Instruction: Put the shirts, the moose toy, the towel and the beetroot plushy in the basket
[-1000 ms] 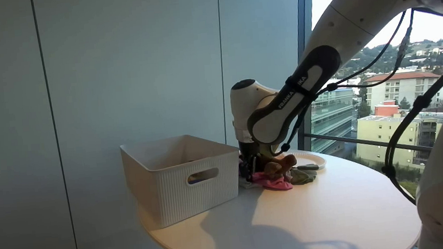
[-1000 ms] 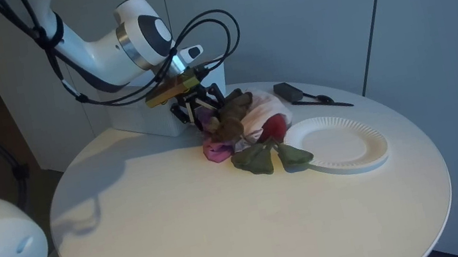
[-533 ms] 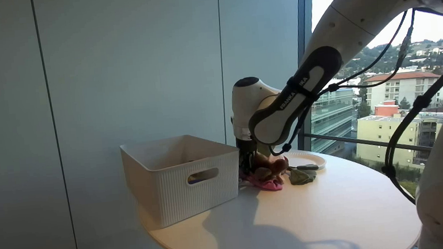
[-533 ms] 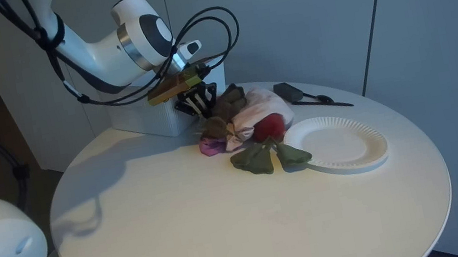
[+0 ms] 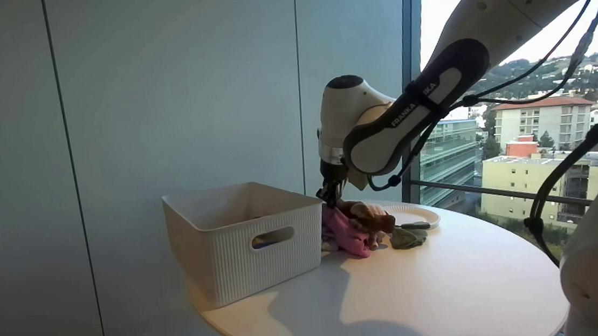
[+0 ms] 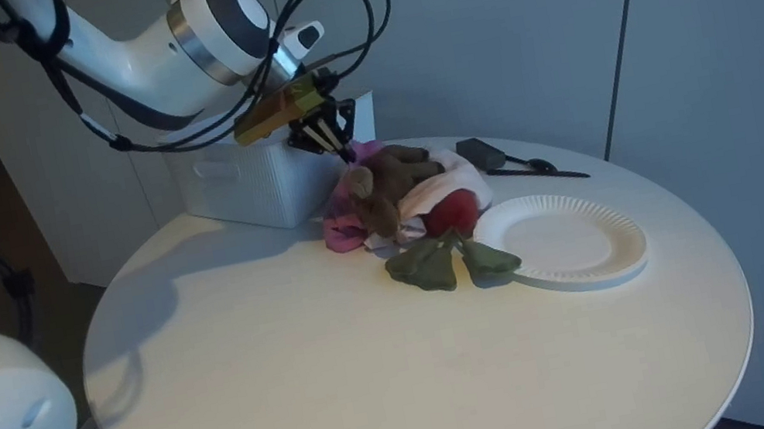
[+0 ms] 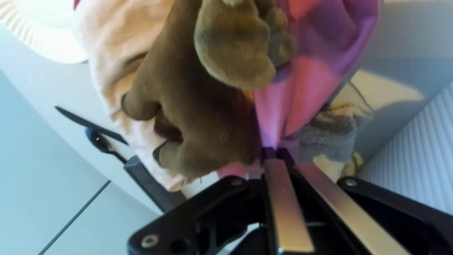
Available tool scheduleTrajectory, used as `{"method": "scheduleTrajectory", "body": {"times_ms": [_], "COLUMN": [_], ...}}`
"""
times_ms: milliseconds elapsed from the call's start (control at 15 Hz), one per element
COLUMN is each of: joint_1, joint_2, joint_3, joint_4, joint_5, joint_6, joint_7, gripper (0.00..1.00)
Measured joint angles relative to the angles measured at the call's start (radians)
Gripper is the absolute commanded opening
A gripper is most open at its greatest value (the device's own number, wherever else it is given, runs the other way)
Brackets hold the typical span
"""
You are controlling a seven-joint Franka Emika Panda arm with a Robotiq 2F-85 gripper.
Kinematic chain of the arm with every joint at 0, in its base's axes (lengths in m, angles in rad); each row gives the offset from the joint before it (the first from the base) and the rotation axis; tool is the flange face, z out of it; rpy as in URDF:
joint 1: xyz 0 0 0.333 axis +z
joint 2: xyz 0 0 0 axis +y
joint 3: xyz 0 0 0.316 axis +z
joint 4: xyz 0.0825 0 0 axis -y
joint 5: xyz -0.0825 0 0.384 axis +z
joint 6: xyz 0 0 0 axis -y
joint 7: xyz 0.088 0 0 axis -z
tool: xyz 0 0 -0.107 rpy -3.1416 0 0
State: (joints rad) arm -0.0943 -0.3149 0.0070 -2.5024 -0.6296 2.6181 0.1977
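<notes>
Held up by one end, a pink cloth point(image 7: 311, 81) runs into the tips of my gripper point(image 7: 277, 153), shut on it; its lower part still rests on the pile. The brown moose toy point(image 6: 388, 183) lies against it, on top of a pale pink cloth point(image 6: 450, 179). Which cloths are shirts and which is the towel I cannot tell. The dark-red beetroot plushy point(image 6: 453, 214) sits at the pile's edge, green leaves spread on the table. In an exterior view the white basket point(image 5: 269, 262) stands close beside the pile, with the gripper near its rim.
A white paper plate point(image 6: 560, 242) touches the beetroot's leaves. Black utensils point(image 6: 526, 161) lie behind the pile. A grey and beige soft item point(image 7: 324, 136) lies between pile and basket. Something blue and yellow point(image 5: 272, 238) shows through the basket's slot.
The gripper has closed on the pink cloth and risen, pulling it up out of the pile. The moose toy has shifted and turned with it. The beetroot plushy and basket stay put.
</notes>
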Motion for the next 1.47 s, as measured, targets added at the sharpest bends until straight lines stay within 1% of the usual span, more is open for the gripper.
{"method": "scheduleTrajectory", "body": {"times_ms": [200,267,400,467,600,733,1000,1067,1333,1467], "joint_1": [-0.035,-0.049,-0.066,-0.064,-0.062,-0.062,-0.084,-0.094,-0.107,-0.101], "joint_2": [-0.128,-0.173,-0.244,-0.266,-0.278,-0.256,-0.156,-0.127,-0.014,0.039], "joint_3": [0.019,0.027,0.034,0.034,0.034,0.028,0.026,0.026,0.006,-0.018], "joint_4": [-0.001,-0.002,-0.002,-0.002,-0.004,-0.012,-0.020,-0.018,-0.007,0.000], "joint_5": [-0.029,-0.035,-0.027,-0.003,0.047,0.090,0.088,0.076,0.062,0.073], "joint_6": [-0.001,-0.002,-0.025,-0.056,-0.118,-0.155,-0.176,-0.172,-0.111,-0.057], "joint_7": [0.037,0.042,0.043,0.035,0.013,-0.017,-0.024,-0.023,-0.034,-0.080], "gripper": [0.04,0.29,0.31,0.36,0.52,0.68,0.96,1.00,1.00,1.00]}}
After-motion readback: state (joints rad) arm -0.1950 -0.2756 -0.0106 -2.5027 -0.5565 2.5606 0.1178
